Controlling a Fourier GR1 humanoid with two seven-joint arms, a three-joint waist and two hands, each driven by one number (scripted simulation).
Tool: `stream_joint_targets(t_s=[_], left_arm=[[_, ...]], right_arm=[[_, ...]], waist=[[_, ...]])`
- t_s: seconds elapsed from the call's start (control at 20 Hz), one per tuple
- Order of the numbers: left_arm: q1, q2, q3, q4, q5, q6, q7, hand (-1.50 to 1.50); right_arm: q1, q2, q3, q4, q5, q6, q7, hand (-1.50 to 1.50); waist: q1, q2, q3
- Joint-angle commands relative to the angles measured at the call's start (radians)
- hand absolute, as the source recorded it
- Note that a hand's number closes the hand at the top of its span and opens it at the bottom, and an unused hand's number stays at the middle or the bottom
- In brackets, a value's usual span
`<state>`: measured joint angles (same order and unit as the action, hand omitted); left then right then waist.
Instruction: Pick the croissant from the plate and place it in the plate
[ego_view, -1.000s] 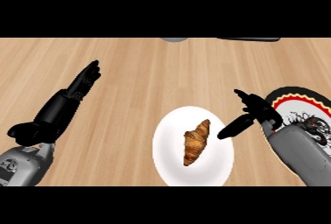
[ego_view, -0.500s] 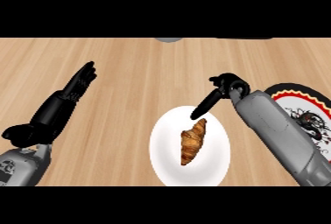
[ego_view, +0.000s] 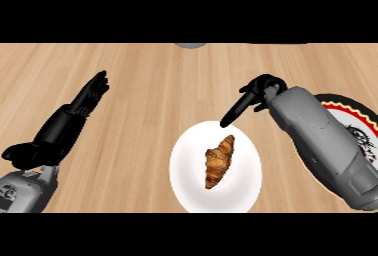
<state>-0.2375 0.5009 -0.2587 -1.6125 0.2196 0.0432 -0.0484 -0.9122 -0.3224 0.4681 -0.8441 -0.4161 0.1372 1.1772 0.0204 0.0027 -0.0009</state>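
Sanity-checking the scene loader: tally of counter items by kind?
Plates: 2, the white plate and the patterned plate with the red-and-black rim, mostly behind the right forearm.
Croissants: 1, the croissant on the white plate.
Grey object cut off at the top edge: 1, kind unclear.
Total: 4

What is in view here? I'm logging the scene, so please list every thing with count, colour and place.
croissant: one, golden brown, lying on the white plate
white plate: one, plain white, centre front of the counter
patterned plate: one, black, red and yellow rim, right edge, mostly hidden by the right forearm
counter: one, light wood, under everything
grey thing: one, top edge, cut off, cannot tell what
left hand: one, black, fingers straight, at left
right hand: one, black, fingers pointing down just above the white plate's far rim
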Motion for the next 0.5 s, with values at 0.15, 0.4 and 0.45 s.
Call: stream_joint_targets(t_s=[0.15,0.4,0.45], left_arm=[[0.061,0.003,0.011,-0.023,-0.023,-0.011,-0.027,0.0],[0.039,0.029,0.067,-0.037,0.016,-0.058,0.008,0.0],[0.042,-0.022,0.034,0.018,-0.036,-0.027,-0.039,0.0]], right_arm=[[-0.032,-0.06,-0.001,0.089,-0.056,0.11,0.179,-1.5],[-0.085,-0.04,-0.023,0.149,-0.1,0.141,0.17,-1.5],[-0.047,-0.016,-0.015,0.179,-0.083,0.122,0.101,-1.5]], waist=[[-0.007,-0.004,0.0],[-0.005,-0.002,0.001],[-0.01,0.001,0.001]])
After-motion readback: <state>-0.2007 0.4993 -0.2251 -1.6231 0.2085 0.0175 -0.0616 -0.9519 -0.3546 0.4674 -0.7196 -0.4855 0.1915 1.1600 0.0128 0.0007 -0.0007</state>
